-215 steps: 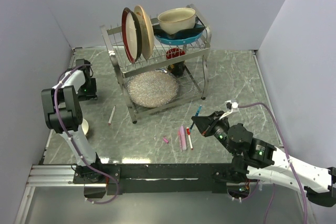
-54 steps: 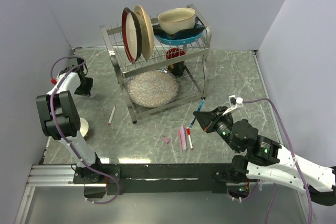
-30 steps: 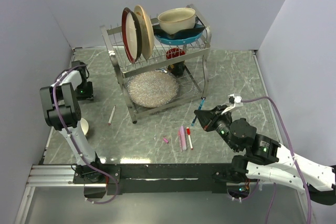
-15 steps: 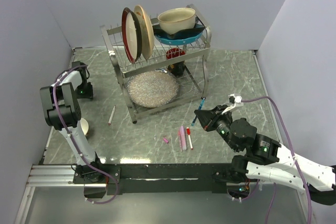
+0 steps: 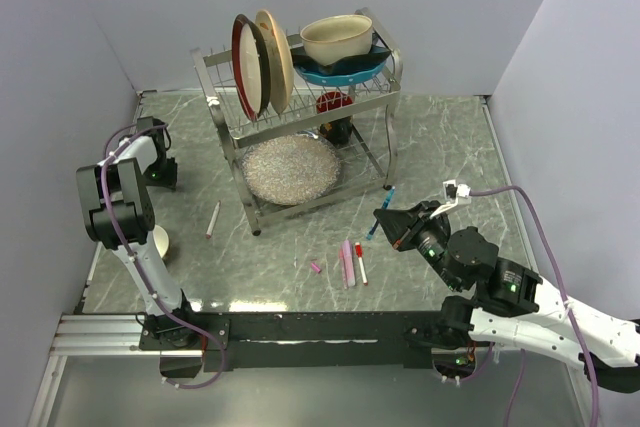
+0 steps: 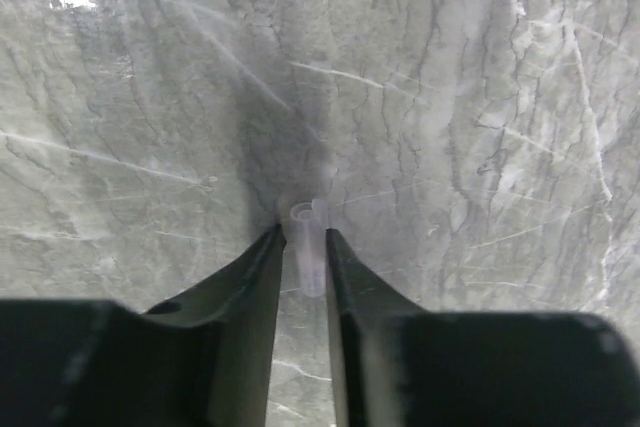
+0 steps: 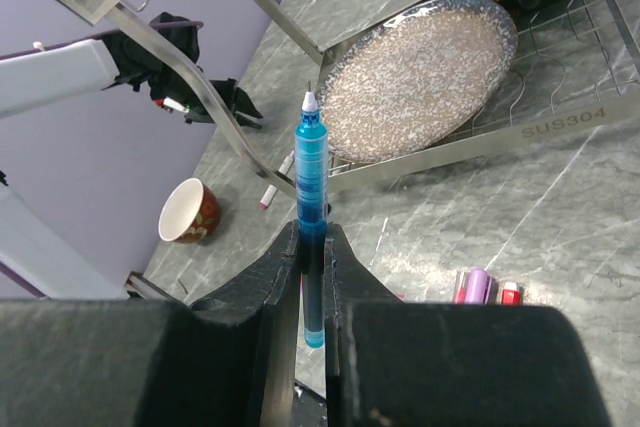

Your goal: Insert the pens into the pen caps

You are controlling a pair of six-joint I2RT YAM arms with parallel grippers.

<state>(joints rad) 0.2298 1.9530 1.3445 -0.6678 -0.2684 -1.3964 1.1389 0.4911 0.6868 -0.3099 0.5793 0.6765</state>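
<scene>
the right gripper is clamped on the blue pen low on its barrel, so most of the pen stands free past the fingers with the nib pointing away from the wrist. that long free end looks likely to pivot in the grip if it meets a cap off-axis, and the nib could then miss the mouth. the left gripper is open around a clear cap on the table, not yet holding it. a tube this small and slick may tilt or squirt out under a crooked push.

seen from above, the pen's nib sits close to the rack foot, at the gripper's 11 o'clock, so a careless swing could knock it. the arms are well apart on the table, right at about 4 o'clock and left at 9 o'clock, so mating the parts needs a long, well-aimed approach.

the blue pen is thin and translucent with a pale cone tip. the clear cap is short and see-through. at 6 o'clock lie a pink pen and a red-tipped pen just beside it, with a pink cap at their 9 o'clock. a white pen lies at the rack's 8 o'clock.
</scene>
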